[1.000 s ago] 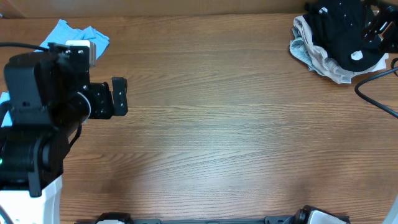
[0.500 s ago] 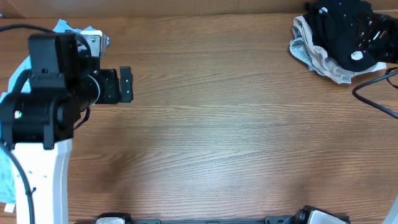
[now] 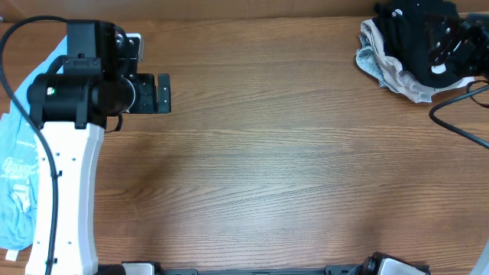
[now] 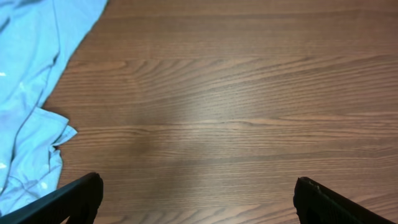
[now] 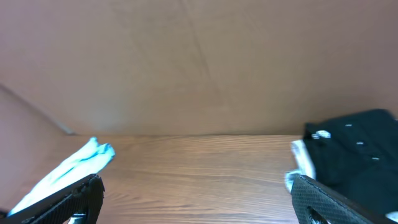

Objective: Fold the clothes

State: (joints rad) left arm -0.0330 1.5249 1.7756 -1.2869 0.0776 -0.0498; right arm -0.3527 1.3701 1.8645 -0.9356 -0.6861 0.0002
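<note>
My left arm has swung away from me over the last second. The left pincer point(image 3: 162, 93) now sits further toward the far side of the worktop point(image 3: 275, 176) than it did, pointing right across bare wood. That move has uncovered a light blue garment point(image 3: 17, 179) along the left edge, which the arm was hiding before. In the left wrist view it lies crumpled off to the left of the fingers, not between them. The left pincer is spread wide and holds nothing.

The black garment point(image 3: 409, 30), the main piece of the clothes, sits bunched in the far-right corner on top of a pale cloth point(image 3: 382, 67), and it does not look to have shifted. My right arm reaches in at that heap. From above I can't pick out its fingers against the black fabric, but the right wrist view shows the right pincer point(image 5: 196, 202) spread and empty, with the black garment off to its right and the blue one far to its left.

So I judge that no folding has begun, since the black garment is still bunched up. The next step is probably to grab the black garment and drag it out to the middle. The risk I see is the pale cloth coming along with it
</note>
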